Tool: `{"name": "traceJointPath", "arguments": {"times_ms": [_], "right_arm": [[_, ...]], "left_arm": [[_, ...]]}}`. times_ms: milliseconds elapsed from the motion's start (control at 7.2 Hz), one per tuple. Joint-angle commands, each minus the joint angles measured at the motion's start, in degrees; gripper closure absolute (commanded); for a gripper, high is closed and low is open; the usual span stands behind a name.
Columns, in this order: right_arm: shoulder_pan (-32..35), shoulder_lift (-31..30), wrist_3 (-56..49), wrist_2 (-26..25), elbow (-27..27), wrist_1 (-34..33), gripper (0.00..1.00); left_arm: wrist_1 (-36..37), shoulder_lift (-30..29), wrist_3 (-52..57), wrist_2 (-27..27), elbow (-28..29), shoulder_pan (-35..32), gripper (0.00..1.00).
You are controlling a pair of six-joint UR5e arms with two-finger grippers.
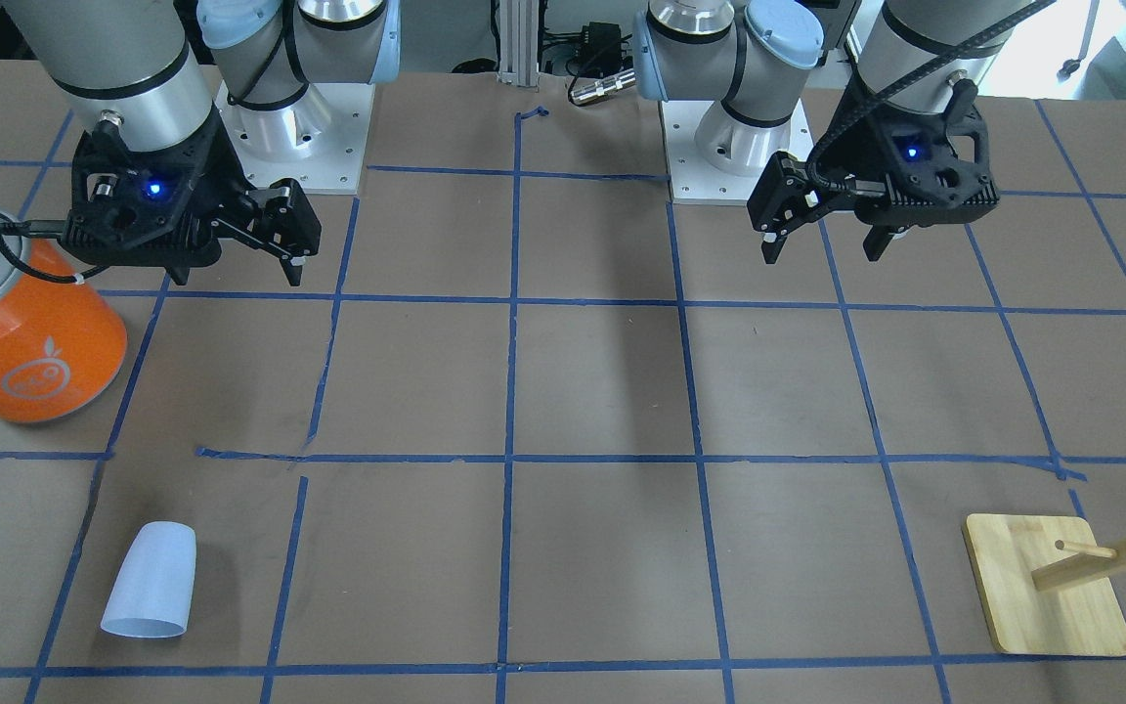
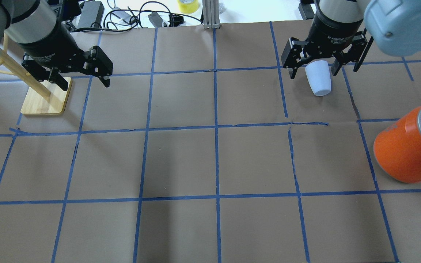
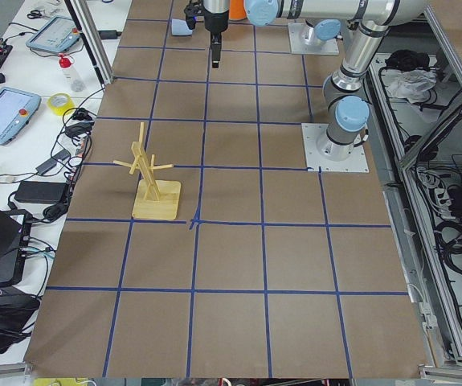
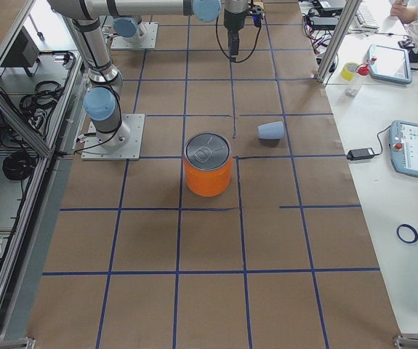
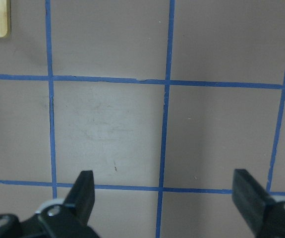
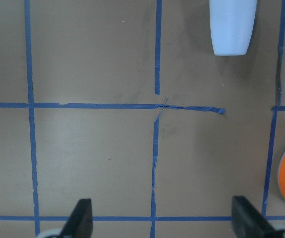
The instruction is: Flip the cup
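where things sit on your table

in the front-facing view you'll find the cup (image 1: 150,580) at the lower left, lying on its side on the table (image 1: 602,391). the can (image 1: 30,337) stands higher in the frame at the left edge, well apart from the cup. the wooden stand (image 1: 1013,577) sits at the lower right. the right gripper (image 1: 236,269) hangs at the upper left, just beside the can's top. the left gripper (image 1: 825,249) hangs at the upper right, well apart from the stand below it in the frame.
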Motion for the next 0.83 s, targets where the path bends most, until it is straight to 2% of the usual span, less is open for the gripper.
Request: {"name": "traceJointPath", "arguments": {"times_ms": [0,417,556,694], "right_arm": [[0.0,0.0,-0.2,-1.1,0.0,0.0,0.00],[0.1,1.3,-0.4,-1.5,0.8,-0.3,0.00],[-1.0,1.2,-0.5,-2.4,0.8,-1.7,0.00],[-1.0,0.9,-0.4,-1.8,0.1,-6.1,0.00]], "left_arm": [[0.0,0.0,0.0,0.0,0.0,0.0,0.00],[0.0,0.0,0.0,0.0,0.0,0.0,0.00],[0.0,0.0,0.0,0.0,0.0,0.0,0.00],[0.0,0.0,0.0,0.0,0.0,0.0,0.00]]}}
